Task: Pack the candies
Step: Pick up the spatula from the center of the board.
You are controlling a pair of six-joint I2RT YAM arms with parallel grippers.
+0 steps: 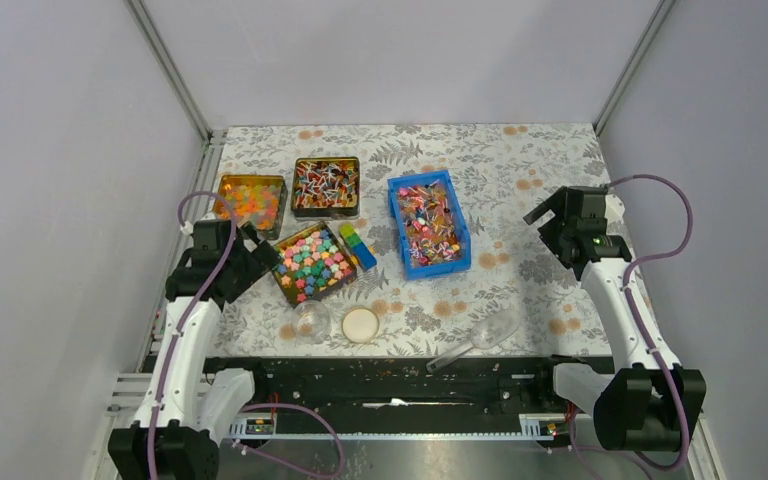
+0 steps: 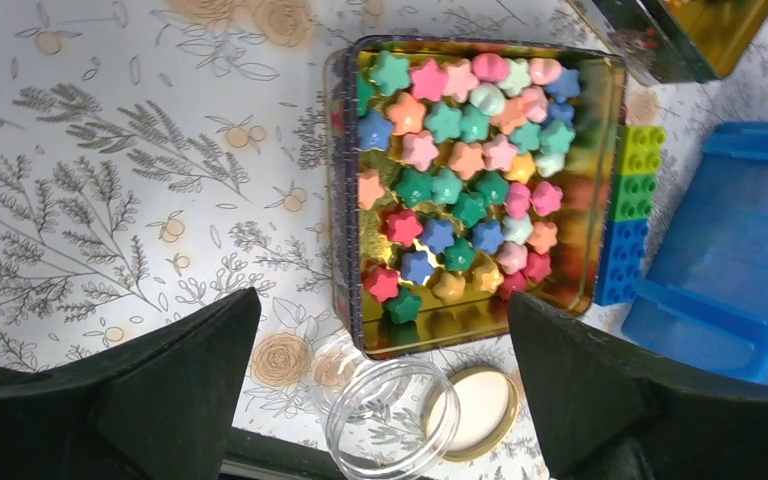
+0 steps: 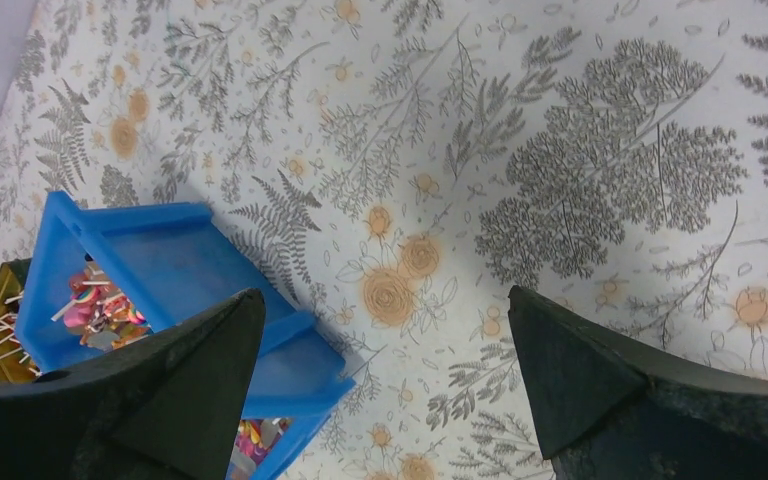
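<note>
Floral worktop (image 1: 520, 160) carries a blue bin (image 1: 419, 181) holding the candies (image 1: 428, 225). In the right wrist view a finger hides part of the bin, so few candies show. Both pincers are spread and hold nothing. The left pincer (image 2: 382, 300) hangs over a tin (image 2: 605, 150) of flower blocks, and the right pincer (image 3: 385, 300) hangs beside the bin.

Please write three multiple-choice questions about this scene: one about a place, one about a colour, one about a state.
1. Where is the lid relative to the jar? A left; B right; C on top.
2. What colour is the bin holding the candies? A green; B white; C blue.
3. The left hand is: A open, empty; B shut on the jar; C shut on the lid.
Answers: B, the top view shows it so; C, its walls are blue; A, its fingers stand apart, nothing between.
</note>
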